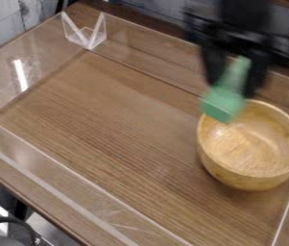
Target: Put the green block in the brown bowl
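One gripper (236, 77) (blurred) sits at upper right of the frame, jaws clamped on the one green block (225, 99). The block hangs tilted, clear of the table (95, 125), over the left rim of the one bowl (252, 144) at right.

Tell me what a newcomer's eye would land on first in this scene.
The bright green block stands out first, pinched in the black gripper and held in the air over the far-left rim of the brown bowl, at the right of the wooden table. The bowl looks empty. A small clear stand sits at the far left.
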Tool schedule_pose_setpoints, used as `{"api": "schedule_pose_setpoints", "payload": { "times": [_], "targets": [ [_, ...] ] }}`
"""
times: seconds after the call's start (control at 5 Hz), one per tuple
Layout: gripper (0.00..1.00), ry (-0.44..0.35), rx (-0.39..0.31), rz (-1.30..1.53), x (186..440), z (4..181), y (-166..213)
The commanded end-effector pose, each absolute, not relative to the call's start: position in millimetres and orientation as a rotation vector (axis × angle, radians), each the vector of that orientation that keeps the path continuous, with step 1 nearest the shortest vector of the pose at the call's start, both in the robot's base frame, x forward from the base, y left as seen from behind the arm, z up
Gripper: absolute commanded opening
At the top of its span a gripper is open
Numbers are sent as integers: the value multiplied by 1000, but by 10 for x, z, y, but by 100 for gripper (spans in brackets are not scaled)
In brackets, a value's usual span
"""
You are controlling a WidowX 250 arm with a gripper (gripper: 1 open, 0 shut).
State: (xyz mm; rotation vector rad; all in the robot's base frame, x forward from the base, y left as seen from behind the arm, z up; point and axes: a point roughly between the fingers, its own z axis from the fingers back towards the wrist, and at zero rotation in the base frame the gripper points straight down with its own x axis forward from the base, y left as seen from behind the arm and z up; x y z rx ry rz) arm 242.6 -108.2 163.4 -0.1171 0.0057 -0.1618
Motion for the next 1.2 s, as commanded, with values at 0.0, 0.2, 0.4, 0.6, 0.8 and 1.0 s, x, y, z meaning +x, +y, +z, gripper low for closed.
{"api": "schedule_pose_setpoints", "payload": {
  "times": [0.0, 0.2, 0.4, 0.6, 0.8, 1.0],
  "targets": [
    [0, -72, -123, -155, 2480, 1691, -1308],
    [0, -94, -114, -148, 2470, 1630, -1298],
    [0, -111, -110, -123, 2465, 1559, -1233],
    [0, -130, -105, -93, 2498, 1557, -1128],
    [0, -146, -103, -78, 2523, 1538, -1105],
    [0, -162, -100, -73, 2533, 1461, -1135]
  ]
}}
